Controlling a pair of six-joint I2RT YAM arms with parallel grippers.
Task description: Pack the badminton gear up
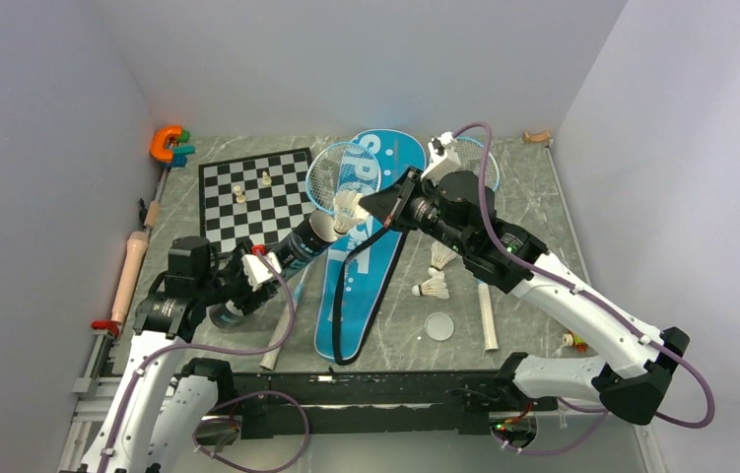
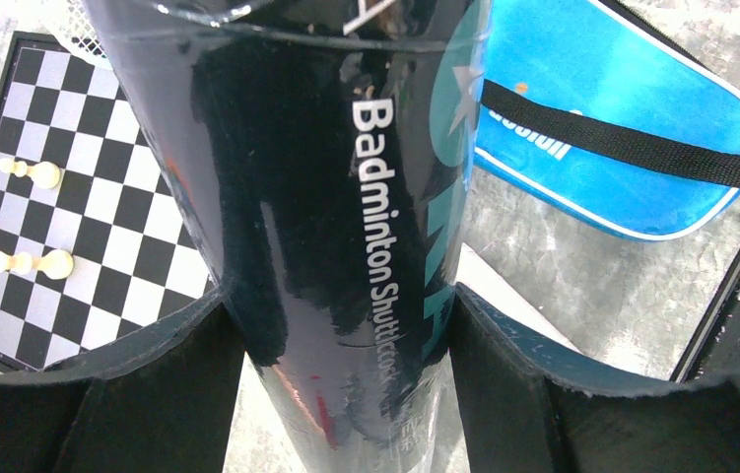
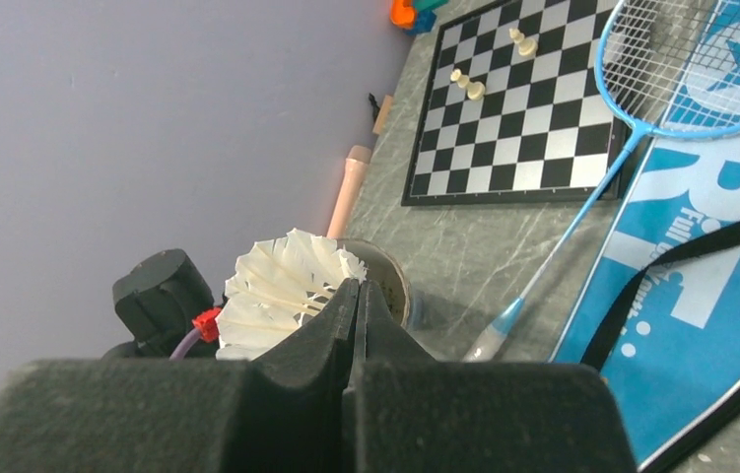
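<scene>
The left tool [image 1: 255, 273] stands wide, its two fingers clamped on the sides of the black tube [image 1: 297, 251], which it holds tilted with the open mouth turned up toward the other arm. The right tool [image 3: 358, 296] is fully shut, pinching the feathers of a shuttlecock [image 3: 277, 296], and that shuttlecock sits just ahead of its tips, right at the tube's mouth but not yet inside as far as the right wrist view shows. So the packing looks to be at an early stage, with the first of the three going in. Behind and below the right tool, a second shuttlecock [image 1: 441, 256] and a third shuttlecock [image 1: 434, 288] lie close together on the worktop [image 1: 533, 197], and a small round clear disc [image 1: 438, 326], probably the tube's cap, lies near them. The blue bag [image 1: 370, 286] lies flat beneath the right tool; one racket [image 1: 341, 169] rests with its head on top of it, and the other racket [image 1: 487, 315] lies beside it under the right arm. Neither is inside, so both rackets and the capped tube are left to stow.
</scene>
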